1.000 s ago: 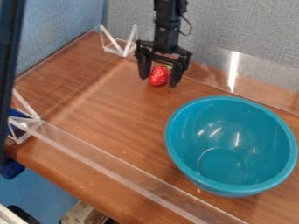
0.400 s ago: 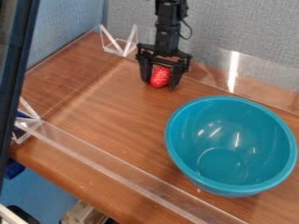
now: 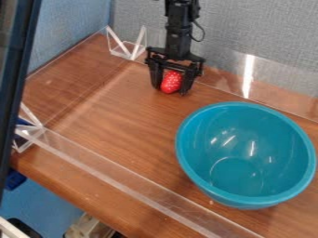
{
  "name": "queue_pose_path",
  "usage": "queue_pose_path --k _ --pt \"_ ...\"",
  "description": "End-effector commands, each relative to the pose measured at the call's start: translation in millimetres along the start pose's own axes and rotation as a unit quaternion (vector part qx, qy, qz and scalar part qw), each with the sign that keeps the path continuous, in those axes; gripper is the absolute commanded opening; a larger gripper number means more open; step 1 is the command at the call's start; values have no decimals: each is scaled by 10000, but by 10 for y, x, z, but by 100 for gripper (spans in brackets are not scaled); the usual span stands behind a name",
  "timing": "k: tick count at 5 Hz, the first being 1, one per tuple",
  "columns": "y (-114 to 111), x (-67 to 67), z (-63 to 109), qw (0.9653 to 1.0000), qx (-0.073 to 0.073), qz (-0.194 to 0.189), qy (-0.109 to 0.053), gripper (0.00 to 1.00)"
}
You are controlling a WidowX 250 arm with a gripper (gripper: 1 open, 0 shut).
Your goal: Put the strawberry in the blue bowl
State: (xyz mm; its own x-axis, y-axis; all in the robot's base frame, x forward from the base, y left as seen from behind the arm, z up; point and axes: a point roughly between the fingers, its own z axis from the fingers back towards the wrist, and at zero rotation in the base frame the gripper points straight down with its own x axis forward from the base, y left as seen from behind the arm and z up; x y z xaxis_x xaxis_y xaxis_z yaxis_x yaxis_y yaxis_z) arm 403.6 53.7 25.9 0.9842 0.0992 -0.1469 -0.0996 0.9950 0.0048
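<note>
Table: we see a brown wooden table [image 3: 112, 116] with a smooth, slightly shiny grain, running from the back wall to the near edge.

Barriers: clear acrylic barriers [image 3: 112, 181] stand upright along the table's near edge and its back edge; they are thin, flat, see-through sheets, held by small clear triangular brackets [image 3: 121, 42] at the corners.

Wall: behind the table we see a blue-grey wall [image 3: 236, 23] with a fine, fabric-like texture.

Strawberry: the strawberry [image 3: 172, 82] is small, red and glossy, rounded like a plastic toy. It sits at the back of the table, between the 2 black fingers, well apart from the bowl. We cannot make out its green cap from here.

Gripper: the gripper [image 3: 173, 80] is black, hanging straight down from a slim dark arm. Its jaws are closed in, 1 finger on each side of the strawberry. The fingers touch the fruit; we cannot tell whether they are clamped onto it, so we leave open whether the gripper is holding it.

Blue bowl: the blue bowl [image 3: 292, 139] is large, round and teal, with a smooth deep inside and bright highlights on its glossy surface. It rests on the table at the front right.

Bowl contents: we see only its bare inside and the ring of its flat bottom.
</note>
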Motion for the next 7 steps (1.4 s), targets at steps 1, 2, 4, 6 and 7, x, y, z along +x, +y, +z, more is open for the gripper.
queue_pose_path --k 1,2,4,6,7 --pt "-52 10 135 9997 -34 -43 -219 0" --pt "-83 -8 119 9997 -66 -64 -208 100" --pt "-147 -48 112 9996 -136 -123 -202 100" --pt "-212 -89 118 9994 -195 -189 -200 0" --pt "-248 -117 113 9993 -221 -223 -196 100"
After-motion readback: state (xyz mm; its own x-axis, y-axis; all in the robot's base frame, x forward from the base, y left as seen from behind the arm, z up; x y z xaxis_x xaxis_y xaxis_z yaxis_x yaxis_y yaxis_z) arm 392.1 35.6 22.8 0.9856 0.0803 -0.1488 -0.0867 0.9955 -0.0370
